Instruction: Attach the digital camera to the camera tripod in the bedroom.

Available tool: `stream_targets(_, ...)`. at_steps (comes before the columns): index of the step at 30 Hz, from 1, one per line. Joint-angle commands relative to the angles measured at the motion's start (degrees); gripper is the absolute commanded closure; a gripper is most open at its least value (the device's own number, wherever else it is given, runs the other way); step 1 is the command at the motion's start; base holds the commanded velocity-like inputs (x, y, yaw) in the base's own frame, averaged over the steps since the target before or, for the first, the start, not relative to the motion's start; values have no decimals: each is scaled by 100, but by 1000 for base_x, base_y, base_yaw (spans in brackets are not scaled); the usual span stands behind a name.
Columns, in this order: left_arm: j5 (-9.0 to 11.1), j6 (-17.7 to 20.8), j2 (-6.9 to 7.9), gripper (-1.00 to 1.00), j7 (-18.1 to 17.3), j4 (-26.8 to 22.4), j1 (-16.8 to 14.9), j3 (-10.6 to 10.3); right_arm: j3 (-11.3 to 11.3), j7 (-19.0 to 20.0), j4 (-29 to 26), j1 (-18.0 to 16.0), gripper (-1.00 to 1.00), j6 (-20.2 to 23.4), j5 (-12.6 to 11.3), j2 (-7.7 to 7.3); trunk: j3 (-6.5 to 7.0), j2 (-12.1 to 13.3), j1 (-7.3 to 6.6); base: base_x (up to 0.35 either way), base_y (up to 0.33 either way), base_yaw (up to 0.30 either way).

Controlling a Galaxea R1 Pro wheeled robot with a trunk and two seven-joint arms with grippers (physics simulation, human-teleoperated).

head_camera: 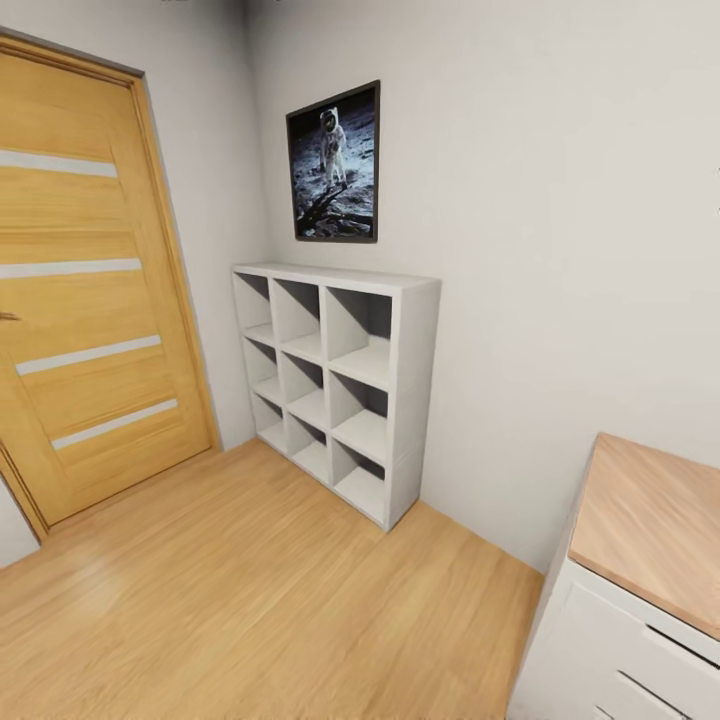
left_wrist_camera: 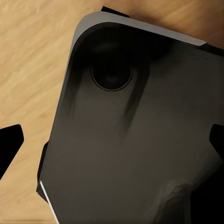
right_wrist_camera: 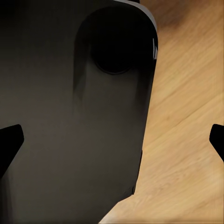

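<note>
The digital camera and the camera tripod are out of view. In the left wrist view my left gripper (left_wrist_camera: 114,142) is open, its dark fingertips (left_wrist_camera: 11,142) at the picture's two sides with nothing between them. It hangs over my own dark base (left_wrist_camera: 140,116) and the wood plank floor (left_wrist_camera: 32,70). My right gripper (right_wrist_camera: 114,142) is open too and empty, above the same dark base (right_wrist_camera: 70,116) and floor (right_wrist_camera: 186,130).
The head view faces a corner of pale walls. A white cube shelf (head_camera: 335,385) stands against the wall under an astronaut poster (head_camera: 335,165). A closed wooden door (head_camera: 90,300) is at the left. A white dresser with a wood top (head_camera: 650,530) is near right. Plank floor (head_camera: 250,590) lies between.
</note>
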Motion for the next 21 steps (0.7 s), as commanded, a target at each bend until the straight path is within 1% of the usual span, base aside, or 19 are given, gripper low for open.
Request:
stream_targets(1,27,-7,-1,-100,5,-1,-1,16,18,-3,1,-1,-100,-14,42,-1,-4,-2,-2,-71,0,0)
stream_targets(11,38,-7,14,-100,9,-5,-1,5,43,-3,1,-1,-100,-14,63,12,-4,-2,-2,-18,0,0)
stream_targets(13,90,-7,39,-100,9,-25,-1,8,53,-5,-1,-1,-100,-19,74,9,-4,-2,-2,-1,0,0)
stream_targets(14,183,-7,64,-100,9,-81,-1,29,73,-6,-6,-1,-100,-24,88,4,-4,-2,-2,0,0,0)
stream_targets(15,399,8,99,-100,16,-273,-1,93,208,-57,-87,-16,-100,-5,212,-17,-4,-2,-2,0,0,0)
stream_targets(16,525,24,123,-100,22,-410,-1,128,307,-108,-174,-38,-100,13,311,-29,-4,-2,-2,0,0,0)
stream_targets(17,731,72,197,-100,36,-739,-1,180,463,-241,-464,-116,-100,79,487,-48,-4,-2,-2,0,0,0)
stream_targets(18,883,183,304,-100,55,-1157,-4,218,558,-394,-855,-214,-100,196,601,-55,-4,-2,-2,0,0,0)
stream_targets(19,942,287,364,-100,64,-1397,-3,233,591,-474,-1067,-265,-100,273,634,-53,-4,-2,-2,0,0,0)
stream_targets(20,1108,1173,580,-100,88,-2457,-7,267,592,-786,-1921,-499,-100,697,612,-62,-4,-2,-2,0,0,0)
stream_targets(21,1160,1824,649,-100,100,-2942,-44,276,515,-936,-2276,-715,-100,953,511,-51,-4,-2,-2,0,0,0)
